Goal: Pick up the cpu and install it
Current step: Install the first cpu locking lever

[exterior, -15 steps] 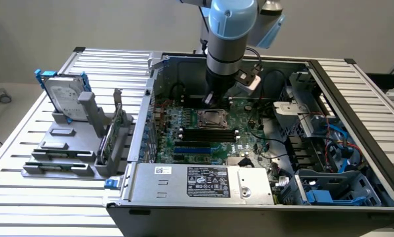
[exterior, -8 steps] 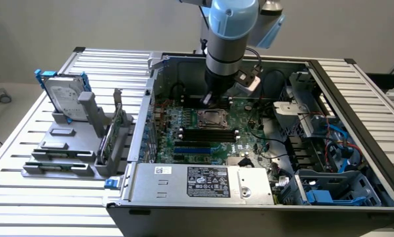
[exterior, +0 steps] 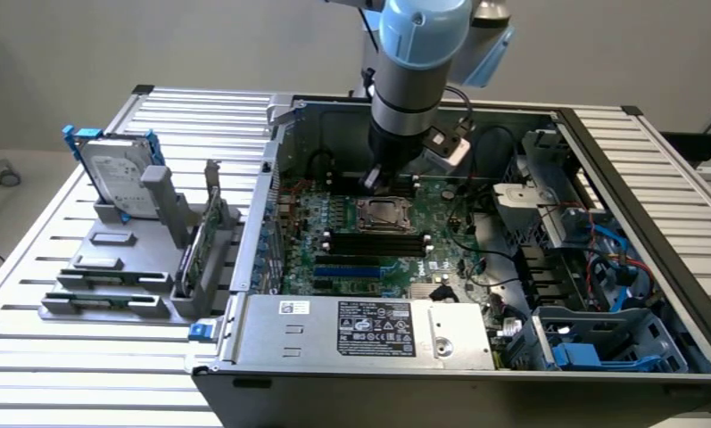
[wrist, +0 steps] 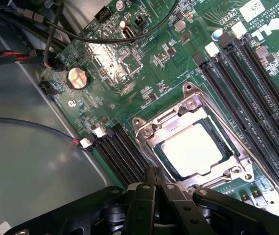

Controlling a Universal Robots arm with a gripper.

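Open desktop computer case lying on its side on a slatted metal table, green motherboard exposed inside. Robot arm reaching down from above into the case, ending just behind the metal-framed socket near the middle of the board.

From the wrist view: gripper with its two black fingers pressed together, closed and holding nothing, tips hovering just at the near edge of the socket. The cpu, a flat square chip with a pale silvery top, seated inside the socket's metal frame, lying level within the opening. Long black memory slots running along one side of the socket, a shorter bank of black slots on the other. Round silver coin battery on the board further off, near a black cable with red wires.

In the exterior view: to the exterior view's left, outside the case, a grey stand on the table, with an upright silver hard drive in blue rails. Along the front edge of the case, a grey power supply with a black label. Blue cables and a blue plastic bay toward the exterior view's right, inside the case.
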